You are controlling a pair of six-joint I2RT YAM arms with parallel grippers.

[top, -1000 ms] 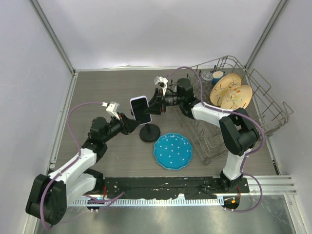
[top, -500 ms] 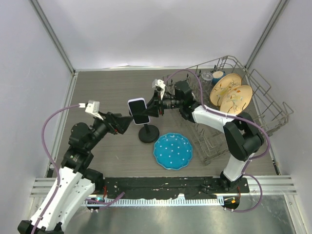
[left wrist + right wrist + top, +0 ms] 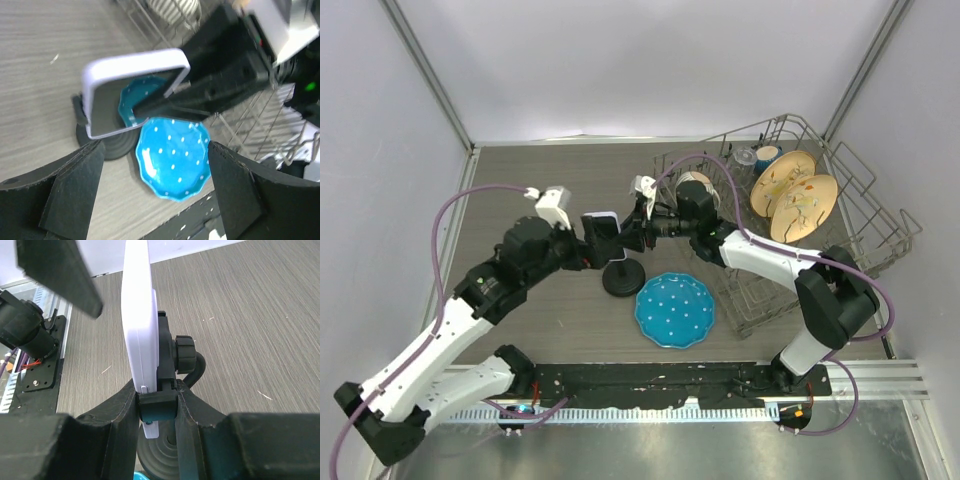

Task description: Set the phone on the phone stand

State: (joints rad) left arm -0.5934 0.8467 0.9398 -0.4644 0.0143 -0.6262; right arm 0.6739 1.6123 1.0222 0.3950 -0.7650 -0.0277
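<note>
The phone stands on edge above the black phone stand, its dark screen facing my left wrist camera. In the right wrist view its pale edge sits in the stand's clamp, above the round base. My right gripper is shut across the phone and the clamp together. My left gripper hangs just left of the phone, open wide with nothing between its fingers.
A blue dotted plate lies right in front of the stand. A wire dish rack holding two patterned plates and a cup fills the right side. Enclosure walls stand at left and back.
My left gripper let go of the phone and opened wide; its arm swung away left, then came back close. The right gripper kept its grip and barely moved the phone.
</note>
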